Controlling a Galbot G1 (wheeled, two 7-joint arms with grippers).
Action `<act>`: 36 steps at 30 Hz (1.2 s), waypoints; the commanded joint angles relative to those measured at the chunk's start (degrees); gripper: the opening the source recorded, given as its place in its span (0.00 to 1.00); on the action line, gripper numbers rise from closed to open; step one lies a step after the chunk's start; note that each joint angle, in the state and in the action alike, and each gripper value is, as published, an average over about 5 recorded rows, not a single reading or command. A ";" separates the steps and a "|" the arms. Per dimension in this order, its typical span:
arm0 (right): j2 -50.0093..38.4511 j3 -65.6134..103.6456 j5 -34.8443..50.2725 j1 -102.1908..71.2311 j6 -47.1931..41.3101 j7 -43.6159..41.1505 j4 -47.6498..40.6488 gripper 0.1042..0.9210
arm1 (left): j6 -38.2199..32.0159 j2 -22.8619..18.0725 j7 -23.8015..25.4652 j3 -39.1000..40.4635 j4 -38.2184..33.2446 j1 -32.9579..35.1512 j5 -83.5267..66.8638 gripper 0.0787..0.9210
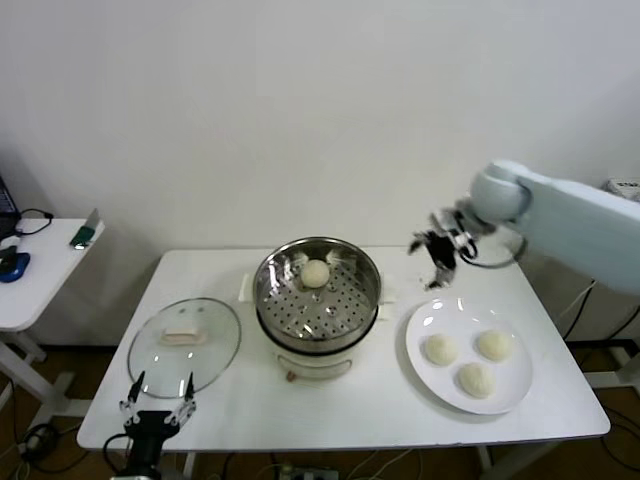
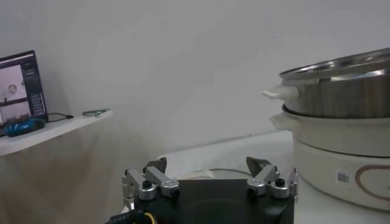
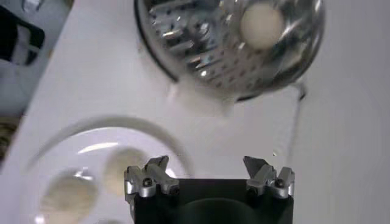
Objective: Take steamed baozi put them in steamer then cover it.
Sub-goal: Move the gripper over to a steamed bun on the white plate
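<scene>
The steel steamer stands mid-table on its white pot base, uncovered, with one baozi at the far side of its perforated floor; that bun also shows in the right wrist view. Three more baozi lie on a white plate to the right. The glass cover lies flat on the table to the left of the steamer. My right gripper hangs open and empty above the table between steamer and plate. My left gripper is open and empty, low at the table's front left edge.
A small white side table with a blue object stands at the far left. A white wall runs close behind the table. In the left wrist view the steamer rises to one side and a screen stands on the side table.
</scene>
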 commanded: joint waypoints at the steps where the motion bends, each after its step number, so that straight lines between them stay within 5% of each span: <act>1: -8.23 -0.51 1.26 -7.50 -6.66 -0.90 2.60 0.88 | -0.05 -0.11 0.00 0.03 -0.08 0.26 0.07 0.88; 12: -3.29 11.70 -6.77 -23.39 -5.25 0.83 -4.11 0.88 | -0.36 -0.14 -0.12 -0.25 0.72 0.67 0.09 0.88; 36: 5.40 15.85 -9.64 -26.61 -3.71 3.49 -11.45 0.88 | -0.95 -0.26 -0.28 -0.32 2.28 0.65 0.09 0.88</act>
